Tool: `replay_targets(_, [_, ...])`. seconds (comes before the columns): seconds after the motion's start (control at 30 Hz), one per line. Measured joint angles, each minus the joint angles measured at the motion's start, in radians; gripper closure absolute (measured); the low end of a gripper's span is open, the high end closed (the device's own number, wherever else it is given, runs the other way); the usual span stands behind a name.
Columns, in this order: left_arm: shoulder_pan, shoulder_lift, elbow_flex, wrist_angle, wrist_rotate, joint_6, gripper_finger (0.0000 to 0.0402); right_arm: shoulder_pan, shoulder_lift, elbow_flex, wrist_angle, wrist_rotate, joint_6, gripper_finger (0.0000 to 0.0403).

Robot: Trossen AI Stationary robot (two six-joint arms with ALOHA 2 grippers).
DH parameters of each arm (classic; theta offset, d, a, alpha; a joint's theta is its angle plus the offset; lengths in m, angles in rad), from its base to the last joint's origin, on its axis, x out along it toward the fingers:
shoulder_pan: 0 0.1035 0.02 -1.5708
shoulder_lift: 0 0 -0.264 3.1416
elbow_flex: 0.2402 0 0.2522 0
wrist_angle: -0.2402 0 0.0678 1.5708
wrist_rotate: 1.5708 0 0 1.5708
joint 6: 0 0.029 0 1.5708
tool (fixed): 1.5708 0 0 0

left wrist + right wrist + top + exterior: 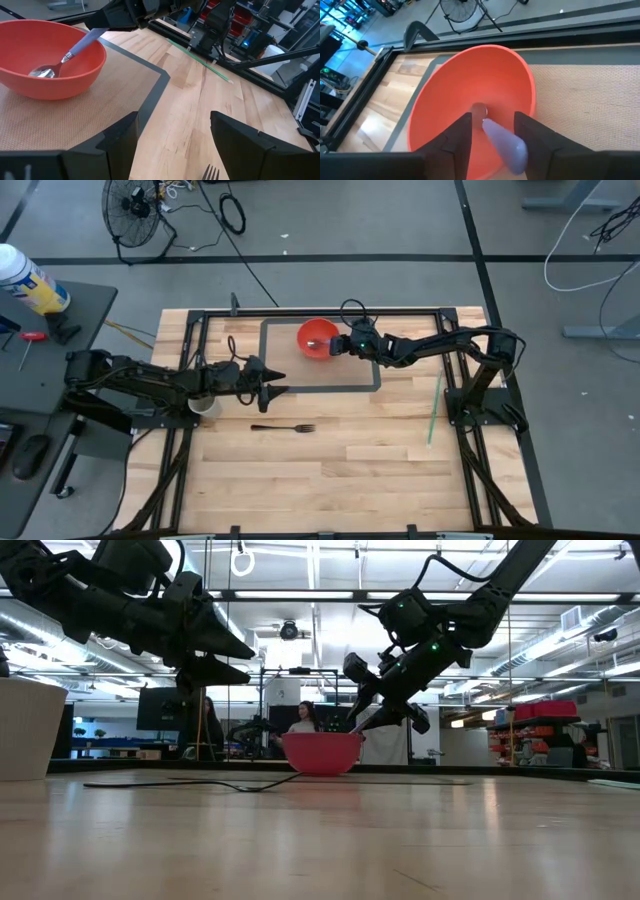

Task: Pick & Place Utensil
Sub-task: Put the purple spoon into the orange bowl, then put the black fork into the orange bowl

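A red bowl (318, 338) stands on a brown mat (350, 375) at the table's far middle. A spoon with a lavender handle (80, 44) has its metal bowl (42, 73) on the red bowl's bottom. My right gripper (492, 132) is over the bowl's right rim, part open around the spoon's handle. My left gripper (278, 391) hangs open and empty above the mat's near left corner. A dark fork (283, 428) lies flat on the wood just nearer than it, and its tines show in the left wrist view (212, 173). My right gripper has the spoon's lavender handle near its free end (506, 144) between its two parted fingers, not gripped. The fingers (120, 17) slant down from the table's right toward the bowl, roughly along the handle. The spoon is tilted, its metal end (479, 110) resting inside the red bowl (470, 95).
A white paper cup (203, 405) stands under my left arm. A green straw (434, 410) lies on the wood at the right. A black frame rail (320, 311) runs along the table's far edge. In the low view a person (302, 718) sits in the room beyond.
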Motion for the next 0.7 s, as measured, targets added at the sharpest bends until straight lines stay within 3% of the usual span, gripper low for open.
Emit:
replay_targets(0.5, [0.0, 0.0, 0.0, 0.0, 0.0, 0.0, 0.0152, 0.0, -0.005, 0.0, -0.041, 0.087, -0.046, 0.0254])
replay_targets(0.7, [0.0, 0.0, 0.0, 0.0, 0.031, 0.022, 0.0152, 0.01, -0.097, 0.0, -0.066, 0.135, -0.119, 0.0253])
